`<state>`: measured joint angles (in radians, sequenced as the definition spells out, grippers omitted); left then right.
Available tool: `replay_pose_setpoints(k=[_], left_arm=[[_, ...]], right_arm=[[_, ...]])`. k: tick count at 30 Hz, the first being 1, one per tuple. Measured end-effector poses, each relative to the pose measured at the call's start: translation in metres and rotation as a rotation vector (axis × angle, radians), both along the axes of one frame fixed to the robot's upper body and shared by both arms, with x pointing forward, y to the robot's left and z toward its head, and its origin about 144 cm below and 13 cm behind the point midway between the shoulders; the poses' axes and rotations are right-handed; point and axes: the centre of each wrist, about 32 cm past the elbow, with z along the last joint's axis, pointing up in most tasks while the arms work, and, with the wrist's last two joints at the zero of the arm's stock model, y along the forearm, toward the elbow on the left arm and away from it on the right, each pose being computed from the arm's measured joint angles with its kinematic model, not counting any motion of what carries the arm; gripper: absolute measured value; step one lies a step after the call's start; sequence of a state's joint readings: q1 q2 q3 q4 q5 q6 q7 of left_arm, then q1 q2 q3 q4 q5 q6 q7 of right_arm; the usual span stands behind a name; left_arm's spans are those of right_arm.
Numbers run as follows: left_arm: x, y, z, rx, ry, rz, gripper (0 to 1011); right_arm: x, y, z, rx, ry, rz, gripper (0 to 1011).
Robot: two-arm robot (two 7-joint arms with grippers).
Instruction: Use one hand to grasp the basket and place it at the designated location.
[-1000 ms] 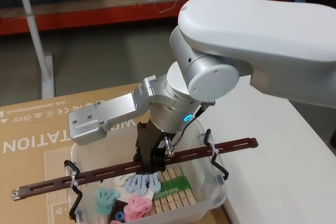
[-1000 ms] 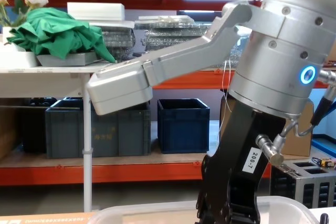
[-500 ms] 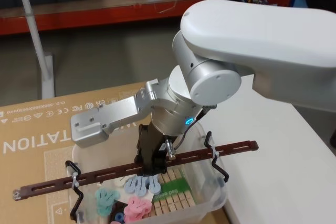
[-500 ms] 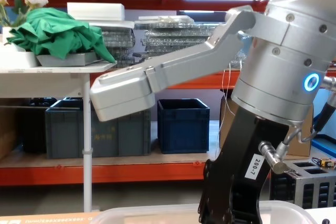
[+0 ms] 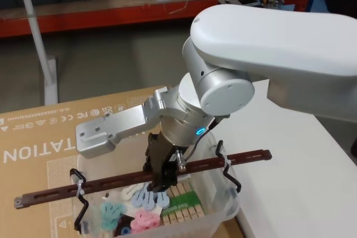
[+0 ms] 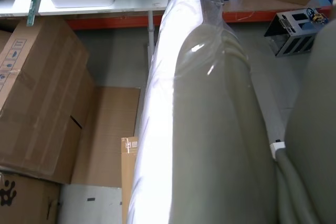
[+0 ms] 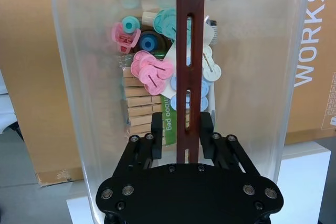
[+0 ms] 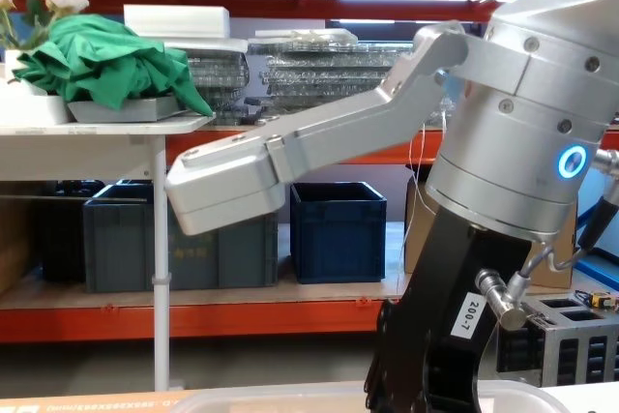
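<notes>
**Right end effector releasing the basket handle**

My right end effector (image 5: 162, 181) is down over the middle of the basket (image 5: 221, 198), and I read it as partly open and opening. In the right wrist view its two black fingers (image 7: 156, 128) stand loosely on either side of the reddish-brown handle (image 7: 190, 24), with the bar no longer pinched between them. The handle runs the long way across the basket's open top, and each end is tied to a black wire hook (image 5: 227, 166) at the rim.

The basket is a clear plastic bin at the near edge of my head view. It lies over the printed cardboard sheet (image 5: 33, 137), just beside the white tabletop (image 5: 290, 154) on my right. I cannot tell whether its base rests on the cardboard or hangs just above it. From the chest camera I get its rim (image 8: 290, 394) along the bottom edge, with the black end effector body going down into it.

Inside the basket I see pink clips (image 7: 152, 72), some teal and pale blue ones, and a row of wooden pegs (image 7: 139, 103). All of them are gathered under and beside the handle.

Behind the arm, dark blue crates (image 8: 337, 229) stand on a low orange shelf, and a green cloth (image 8: 106, 60) lies on a surface above them.

My left arm is off the job. Its wrist camera looks down past a white casing (image 6: 199, 129) at cardboard boxes (image 6: 37, 103) on the floor.
</notes>
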<state>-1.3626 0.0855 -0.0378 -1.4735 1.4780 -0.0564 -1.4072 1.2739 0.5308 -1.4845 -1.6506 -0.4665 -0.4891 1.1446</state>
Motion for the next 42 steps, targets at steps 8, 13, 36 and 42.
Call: replay_pose_setpoints(k=[8,13,36,42], left_arm=[[0.0,0.0,0.0,0.0,0.0,0.0,0],[0.0,0.0,0.0,0.0,0.0,0.0,0],[0.0,0.0,0.0,0.0,0.0,0.0,0],[0.0,0.0,0.0,0.0,0.0,0.0,0]], right_arm=[[0.006,-0.002,0.006,0.021,0.003,-0.018,621],[0.007,-0.002,0.007,0.027,0.002,-0.021,792],[0.02,-0.015,0.024,0.066,-0.004,-0.065,1000],[0.023,-0.021,0.031,0.08,-0.001,-0.066,1000]])
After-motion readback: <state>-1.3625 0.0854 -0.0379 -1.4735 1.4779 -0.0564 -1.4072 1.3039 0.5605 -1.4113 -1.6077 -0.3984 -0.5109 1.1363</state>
